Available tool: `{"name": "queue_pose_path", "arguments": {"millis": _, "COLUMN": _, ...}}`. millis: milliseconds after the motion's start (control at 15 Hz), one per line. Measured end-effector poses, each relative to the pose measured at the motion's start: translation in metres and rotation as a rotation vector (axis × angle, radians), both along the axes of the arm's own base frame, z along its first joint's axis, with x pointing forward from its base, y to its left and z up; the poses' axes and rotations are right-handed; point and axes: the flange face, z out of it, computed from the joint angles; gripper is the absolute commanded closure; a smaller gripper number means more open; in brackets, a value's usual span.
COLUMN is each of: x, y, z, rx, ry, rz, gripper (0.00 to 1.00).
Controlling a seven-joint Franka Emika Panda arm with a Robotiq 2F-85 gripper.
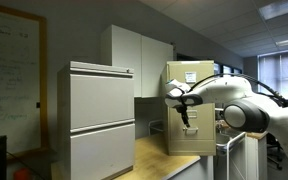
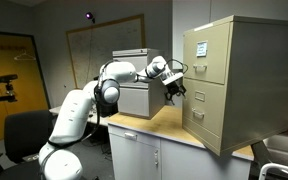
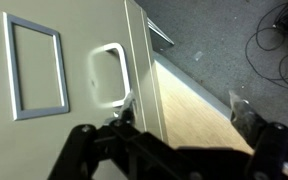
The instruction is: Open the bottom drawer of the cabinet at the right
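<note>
Step in hand: approach to the handle [image 3: 109,75], no grip made yet.

Cabinet [image 2: 246,80] found at one end of the desk [image 2: 149,128], front turned toward the bare middle of the top. Grey cabinet [image 1: 99,120] at the opposite end. Bottom drawer [image 2: 206,115] directly above the desk surface, shut, flush with the drawer above [image 2: 202,60] (no gap visible in either exterior view).

Gripper [image 2: 172,88] hovering over the bare top, just in front of the drawer face and clear of it. In the wrist view, handle close ahead of the fingers [image 3: 84,150] and beside the label holder [image 3: 34,65], with the drawer's lower edge and the desk top just beyond. Fingers spread apart, nothing between them, no contact with the handle.

Next move, as judged:
- A short advance toward the face.
- Fingers lined up to straddle the loop of the handle.
- Closure on it.
- A straight pull outward along the desk, away from the cabinet's end.

Handle judged a small target (a narrow loop, little room behind it), hence a likely slip under poor alignment. Cabinet apparently free-standing on the top, hence some risk of dragging the whole unit toward the middle of the desk under a hard tug instead of sliding the drawer out. Steady, level pull advised.
</note>
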Motion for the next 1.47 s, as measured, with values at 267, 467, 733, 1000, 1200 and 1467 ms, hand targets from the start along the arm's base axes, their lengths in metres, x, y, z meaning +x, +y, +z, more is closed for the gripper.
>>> {"name": "queue_pose_path", "arguments": {"millis": 267, "x": 0.018, "y": -0.017, "z": -0.029, "rx": 0.034, "ry": 0.022, "rz": -0.019, "gripper": 0.00}}
{"name": "queue_pose_path", "arguments": {"millis": 467, "x": 0.027, "y": -0.034, "z": -0.049, "rx": 0.033, "ry": 0.029, "rz": -0.041, "gripper": 0.00}}
{"name": "queue_pose_path", "arguments": {"millis": 733, "x": 0.030, "y": -0.067, "z": -0.059, "rx": 0.007, "ry": 0.023, "rz": -0.086, "gripper": 0.00}}
{"name": "queue_pose_path", "arguments": {"millis": 1000, "x": 0.024, "y": -0.084, "z": -0.061, "rx": 0.019, "ry": 0.035, "rz": -0.128, "gripper": 0.00}}
{"name": "queue_pose_path", "arguments": {"millis": 1200, "x": 0.026, "y": -0.085, "z": -0.068, "rx": 0.056, "ry": 0.033, "rz": -0.138, "gripper": 0.00}}
{"name": "queue_pose_path", "arguments": {"millis": 1467, "x": 0.030, "y": -0.083, "z": -0.074, "rx": 0.083, "ry": 0.035, "rz": -0.146, "gripper": 0.02}}
